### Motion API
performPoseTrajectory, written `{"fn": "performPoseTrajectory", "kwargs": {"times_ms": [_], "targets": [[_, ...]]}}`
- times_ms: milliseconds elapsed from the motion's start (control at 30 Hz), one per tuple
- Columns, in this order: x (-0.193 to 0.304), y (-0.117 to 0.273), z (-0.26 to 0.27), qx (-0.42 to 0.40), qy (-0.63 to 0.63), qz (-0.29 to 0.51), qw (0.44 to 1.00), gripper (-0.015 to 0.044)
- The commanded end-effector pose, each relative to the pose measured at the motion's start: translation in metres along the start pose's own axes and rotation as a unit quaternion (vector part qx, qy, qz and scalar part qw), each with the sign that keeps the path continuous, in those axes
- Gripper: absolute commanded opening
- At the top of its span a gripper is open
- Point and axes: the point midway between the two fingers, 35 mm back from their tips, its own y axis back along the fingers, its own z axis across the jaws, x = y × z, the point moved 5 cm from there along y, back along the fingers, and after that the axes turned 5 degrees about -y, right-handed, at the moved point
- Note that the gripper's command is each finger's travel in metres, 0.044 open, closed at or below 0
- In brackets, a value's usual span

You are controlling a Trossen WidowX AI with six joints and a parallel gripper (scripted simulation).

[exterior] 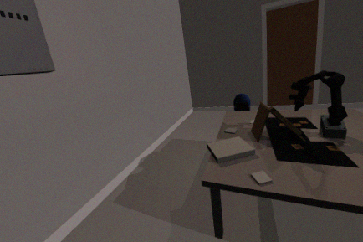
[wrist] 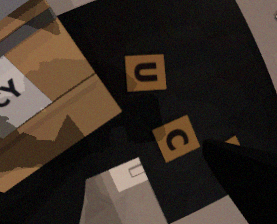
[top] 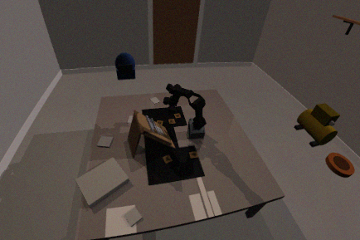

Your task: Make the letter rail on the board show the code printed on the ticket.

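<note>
The gripper (top: 170,105) (exterior: 299,106) (wrist: 145,155) is open and empty, above the far black mat (top: 150,114) (wrist: 204,45). One dark finger shows at the right in the wrist view; the other is hard to tell from the mat. The U tile (wrist: 145,79) lies flat beside the wooden board (top: 163,139) (exterior: 260,124) (wrist: 71,65). The C tile (wrist: 182,140) lies between it and the right finger, which partly hides a third tile (wrist: 233,141). The ticket (wrist: 24,107) on the board shows "CY" with a cut-off character before it. The grey rail (top: 154,124) is on the slope; its letters are unreadable here.
Two more tiles, one nearer the board (top: 167,159) (exterior: 297,146) and another (top: 193,154) (exterior: 333,147), lie on the near mat (top: 155,174). A pale slab (top: 104,181) (exterior: 231,149) and small cards lie left of the mats. The arm's base (top: 196,129) (exterior: 333,130) stands right.
</note>
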Motion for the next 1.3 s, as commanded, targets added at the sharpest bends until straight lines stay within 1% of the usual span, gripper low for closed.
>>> {"fn": "performPoseTrajectory", "kwargs": {"times_ms": [0, 167, 333, 400, 967, 1200, 1267], "targets": [[0.008, -0.055, -0.042, 0.044, -0.34, 0.067, 0.937, 0.034], [0.015, -0.075, -0.055, 0.069, -0.463, 0.082, 0.88, 0.034], [0.023, -0.096, -0.067, 0.098, -0.575, 0.09, 0.807, 0.034], [0.023, -0.1, -0.067, 0.103, -0.593, 0.091, 0.793, 0.034], [0.019, -0.102, -0.063, 0.104, -0.596, 0.092, 0.791, 0.034], [0.028, -0.133, -0.065, 0.103, -0.596, 0.092, 0.791, 0.034], [0.029, -0.134, -0.065, 0.103, -0.596, 0.092, 0.791, 0.034]]}}
